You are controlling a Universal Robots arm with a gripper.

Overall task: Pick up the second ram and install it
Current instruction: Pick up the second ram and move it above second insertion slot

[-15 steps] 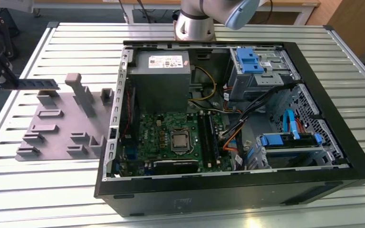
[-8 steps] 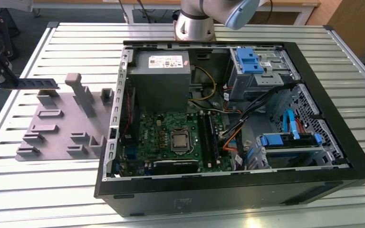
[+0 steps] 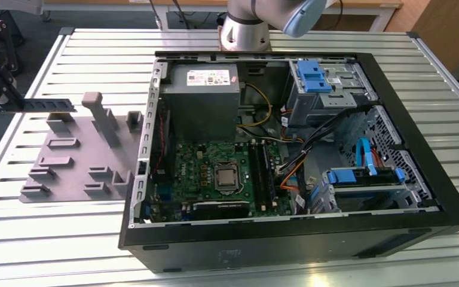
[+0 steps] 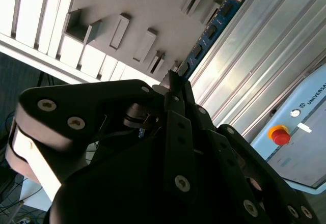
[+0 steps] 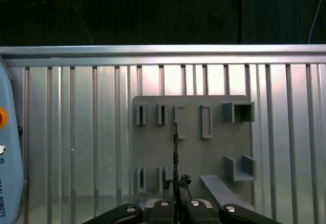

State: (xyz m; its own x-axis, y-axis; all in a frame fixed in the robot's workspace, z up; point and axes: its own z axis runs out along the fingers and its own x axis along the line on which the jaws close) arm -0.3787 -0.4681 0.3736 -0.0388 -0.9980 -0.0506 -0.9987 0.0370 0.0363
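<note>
The jaws pinch the middle of the second ram (image 3: 50, 104), holding it over the grey fixture block (image 3: 62, 161) near the desk (image 3: 54, 239) edge.

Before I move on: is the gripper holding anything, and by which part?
The second ram, pinched near the middle by the gripper.

The arm (image 3: 244, 33) is seen as silver-grey tubing capped by a pale blue joint cover (image 3: 305, 15). The gripper (image 4: 172, 81) is built of matte black plates studded with round silver screws (image 4: 182, 183).
</note>
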